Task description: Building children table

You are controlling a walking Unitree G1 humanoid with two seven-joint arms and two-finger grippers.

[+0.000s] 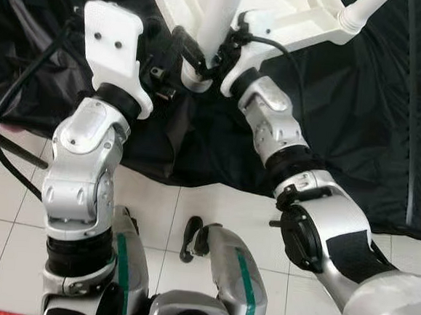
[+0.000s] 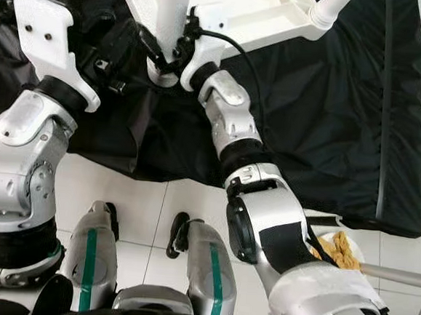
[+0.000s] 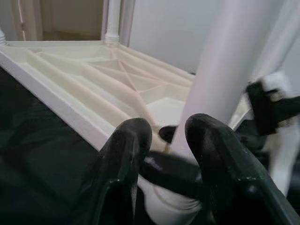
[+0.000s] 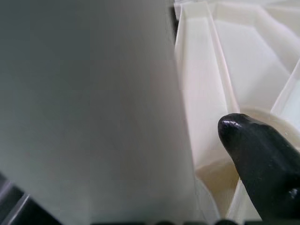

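White table parts on black cloth

The ribbed plastic tabletop (image 3: pixel 89 79) and round table leg (image 1: pixel 220 16) are creamy white; the crumpled fabric sheet (image 1: pixel 359 125) is black; the tiled floor (image 1: pixel 192 207) is off-white with grey grout; the robot's legs (image 1: pixel 242 269) are silver with green stripes.

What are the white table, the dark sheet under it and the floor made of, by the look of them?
The table looks like moulded plastic: cream white, with stiffening ribs on its underside and a smooth, slightly glossy leg. The sheet seems thin black fabric or plastic film; it creases and has a faint sheen, so I cannot tell which. The floor looks like glazed ceramic tile: pale squares with grout lines.
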